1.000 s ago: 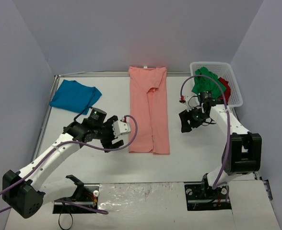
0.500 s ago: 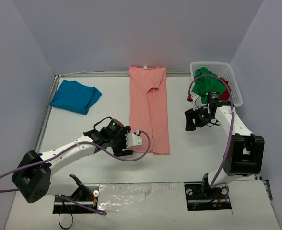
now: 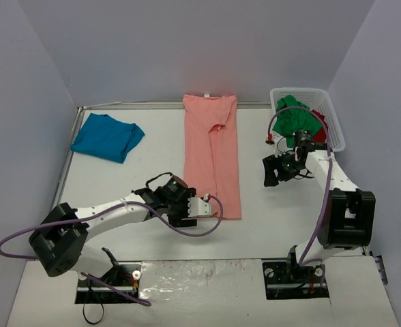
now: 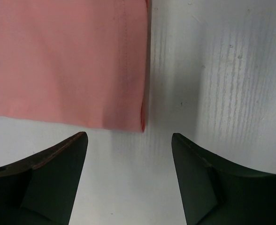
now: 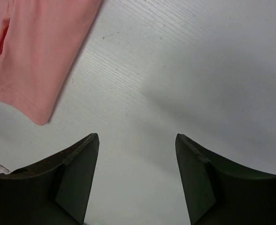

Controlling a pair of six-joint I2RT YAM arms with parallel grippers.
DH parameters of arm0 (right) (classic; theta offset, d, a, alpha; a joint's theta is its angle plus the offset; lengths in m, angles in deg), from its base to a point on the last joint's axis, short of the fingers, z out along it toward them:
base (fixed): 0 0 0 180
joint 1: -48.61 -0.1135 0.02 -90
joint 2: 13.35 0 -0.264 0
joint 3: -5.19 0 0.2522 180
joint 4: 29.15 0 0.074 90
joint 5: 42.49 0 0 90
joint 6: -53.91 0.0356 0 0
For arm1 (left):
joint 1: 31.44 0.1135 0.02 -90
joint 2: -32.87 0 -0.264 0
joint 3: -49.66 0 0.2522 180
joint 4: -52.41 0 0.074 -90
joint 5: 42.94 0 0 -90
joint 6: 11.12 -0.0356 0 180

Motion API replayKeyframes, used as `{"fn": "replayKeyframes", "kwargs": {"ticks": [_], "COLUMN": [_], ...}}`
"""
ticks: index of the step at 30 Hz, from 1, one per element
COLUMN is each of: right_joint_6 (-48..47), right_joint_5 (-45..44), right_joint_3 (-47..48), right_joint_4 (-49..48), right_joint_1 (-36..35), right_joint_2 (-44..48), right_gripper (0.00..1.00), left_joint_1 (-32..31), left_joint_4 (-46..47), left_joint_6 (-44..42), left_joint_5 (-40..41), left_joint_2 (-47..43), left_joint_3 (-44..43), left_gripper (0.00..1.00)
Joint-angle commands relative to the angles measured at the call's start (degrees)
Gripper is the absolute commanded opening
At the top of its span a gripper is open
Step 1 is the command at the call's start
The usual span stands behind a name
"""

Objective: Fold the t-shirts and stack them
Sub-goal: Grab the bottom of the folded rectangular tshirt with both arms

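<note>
**Tabletop stock, as seen**

1. Salmon-pink t-shirt [image 3: 212,158]: folded into a long narrow strip and lying flat at the centre of the table [image 3: 139,177]. It runs from the far edge towards the arms. The long edges are straight. The near hem is square, with its near-left corner showing a clean edge in the left wrist view.
2. Teal-blue t-shirt [image 3: 106,137]: a loose folded bundle at the far left, well apart from item 1, with bare table between them.
3. Green t-shirt [image 3: 290,116]: heaped in the white mesh basket [image 3: 337,129] at the far right and spilling over its left rim.
4. Red t-shirt [image 3: 320,124]: in the same basket, beside the green one and mostly covered.
5. Left gripper [image 4: 128,137]: at the near-left corner of item 1. Its jaws are spread wide with nothing between them, and the fingertips are just short of the cloth edge.
6. Right gripper [image 5: 136,137]: over bare table between item 1 and the basket. Its jaws are parted and it holds nothing. A corner of pink cloth lies near, off to one side.
</note>
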State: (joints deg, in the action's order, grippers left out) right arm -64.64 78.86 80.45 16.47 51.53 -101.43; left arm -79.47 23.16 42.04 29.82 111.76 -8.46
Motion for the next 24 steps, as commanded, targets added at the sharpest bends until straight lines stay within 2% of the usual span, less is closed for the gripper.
{"fn": "replayKeyframes", "kwargs": {"ticks": [1,9,13,24], "right_joint_6": [0.3,0.2,0.3,0.3], "right_joint_5": [-0.2,-0.3,-0.5,-1.1], "right_joint_3": [0.0,0.0,0.1,0.2], "right_joint_4": [0.6,0.7,0.7,0.7], "right_joint_1": [0.1,0.1,0.1,0.1], "right_joint_2": [-0.5,-0.9,-1.5,-1.8], "right_gripper": [0.62,0.63,0.63,0.63], "left_joint_1": [-0.5,-0.5,-0.7,-1.5], "left_joint_4": [0.6,2.6,1.9,0.5], "left_joint_6": [1.0,1.9,2.1,2.1], "left_joint_5": [1.1,3.4,3.3,4.8], "left_joint_2": [0.8,2.7,3.9,6.7], "left_joint_3": [-2.1,-1.8,-3.2,-4.7], "left_gripper": [0.7,0.68,0.62,0.59]}}
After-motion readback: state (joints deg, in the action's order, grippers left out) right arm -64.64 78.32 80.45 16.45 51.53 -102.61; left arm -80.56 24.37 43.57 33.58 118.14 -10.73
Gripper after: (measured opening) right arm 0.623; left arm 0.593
